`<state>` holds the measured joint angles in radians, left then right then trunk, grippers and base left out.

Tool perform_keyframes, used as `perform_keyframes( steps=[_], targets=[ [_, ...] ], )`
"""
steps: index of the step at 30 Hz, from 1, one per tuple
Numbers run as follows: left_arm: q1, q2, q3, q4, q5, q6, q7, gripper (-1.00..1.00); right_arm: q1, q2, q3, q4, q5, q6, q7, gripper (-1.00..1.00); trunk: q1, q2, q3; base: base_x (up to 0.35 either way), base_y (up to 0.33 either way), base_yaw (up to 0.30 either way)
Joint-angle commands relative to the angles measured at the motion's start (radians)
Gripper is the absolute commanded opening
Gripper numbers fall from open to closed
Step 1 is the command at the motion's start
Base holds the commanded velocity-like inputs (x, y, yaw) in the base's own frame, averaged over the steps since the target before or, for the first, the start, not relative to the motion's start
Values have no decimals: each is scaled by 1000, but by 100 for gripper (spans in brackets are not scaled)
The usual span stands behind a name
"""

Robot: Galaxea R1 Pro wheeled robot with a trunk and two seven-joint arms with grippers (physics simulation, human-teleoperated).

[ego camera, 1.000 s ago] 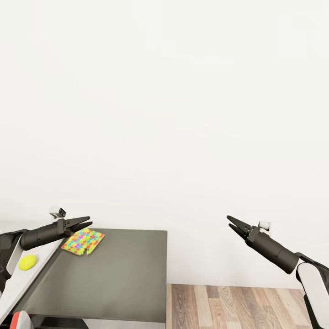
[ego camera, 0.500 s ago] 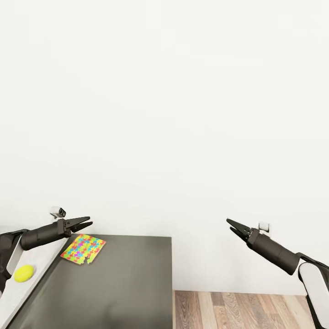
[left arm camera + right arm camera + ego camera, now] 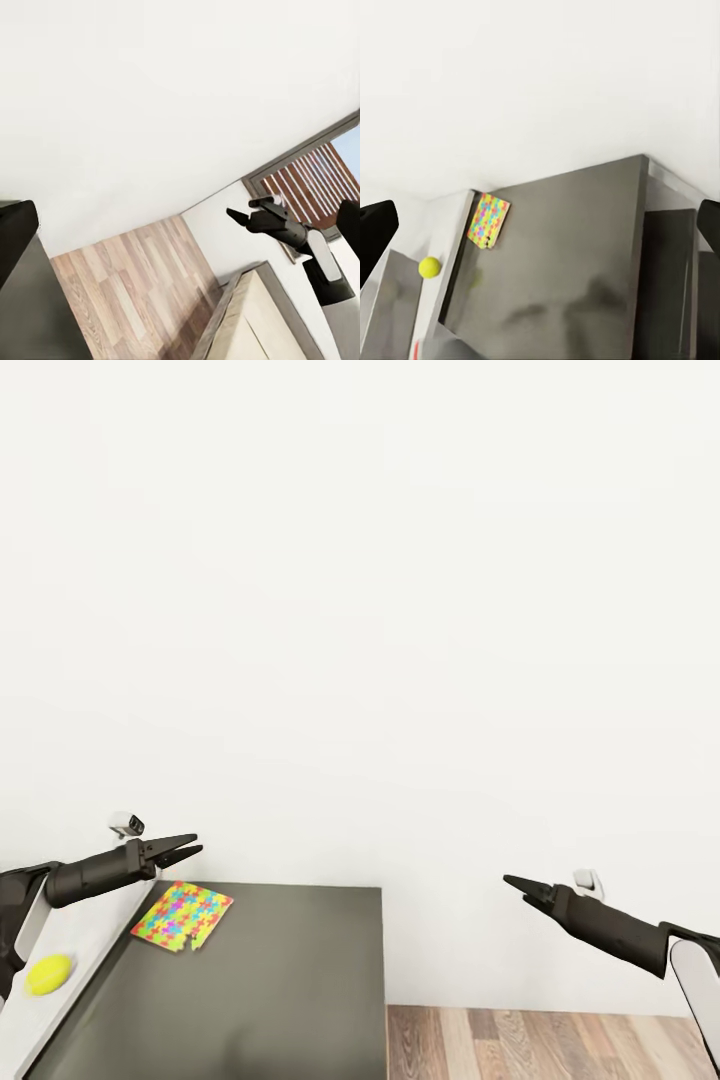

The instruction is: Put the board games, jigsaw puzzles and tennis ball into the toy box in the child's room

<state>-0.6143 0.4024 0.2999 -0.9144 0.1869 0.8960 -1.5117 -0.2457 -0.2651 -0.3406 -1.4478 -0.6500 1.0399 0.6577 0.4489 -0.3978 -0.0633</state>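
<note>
One jigsaw puzzle [image 3: 182, 915] [image 3: 488, 220], a multicoloured slab, lies at the back left corner of the table's dark grey cabinet top [image 3: 280, 980]. The tennis ball [image 3: 49, 974] [image 3: 430, 267] rests on the table's pale desk top [image 3: 95, 950] to the left. My left gripper [image 3: 197, 845] hovers open in the air short of the puzzle, holding nothing. My right gripper [image 3: 515, 883] [image 3: 231, 214] hangs open in free air to the right of the cabinet, over the floor. The toy box and the board games are out of view.
A bare white wall stands right behind the table. Wood plank floor [image 3: 540, 1045] lies to the right of the cabinet. In the left wrist view a corner of the bed [image 3: 259, 315] and a dark-framed window [image 3: 311, 176] sit behind my right arm.
The whole head view has shifted, so the table sits lower in the picture. My right gripper has dropped lower and turned, its fingers now seen edge-on. The left gripper keeps its pose.
</note>
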Motion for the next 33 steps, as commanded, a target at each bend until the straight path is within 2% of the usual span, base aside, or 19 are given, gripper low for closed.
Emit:
perform_keyframes(
  steps=[1, 19, 24, 27, 30, 33],
  targets=[
    [-1, 0, 0, 0, 1, 11, -4, 100, -2, 0, -1, 0, 6, 7, 7, 100, 1, -2, -2, 206, 68, 0],
    [-1, 0, -4, 0, 1, 11, -4, 100, 11, -3, 3, 9, 9, 7, 12, 100, 1, -2, -2, 26, 41, 0],
    [-1, 0, -3, 0, 0, 11, 4, 100, 12, -19, 4, 9, 6, 7, 12, 100, 1, -2, -2, 0, 1, 0],
    [-1, 1, 0, 0, 0, 11, 32, 100, 13, -20, 5, 9, 7, 7, 12, 100, 1, -2, -2, 0, 0, 0],
    [-1, 0, -2, 0, 0, 12, 89, 100, 13, -19, 5, 7, 7, 7, 11, 100, 1, -2, -2, 0, 0, 0],
    [-1, 0, -1, 0, 1, 14, 191, 100, 13, -19, 5, 7, 7, 7, 12, 100, 1, -2, -2, 0, 0, 0]
  ],
)
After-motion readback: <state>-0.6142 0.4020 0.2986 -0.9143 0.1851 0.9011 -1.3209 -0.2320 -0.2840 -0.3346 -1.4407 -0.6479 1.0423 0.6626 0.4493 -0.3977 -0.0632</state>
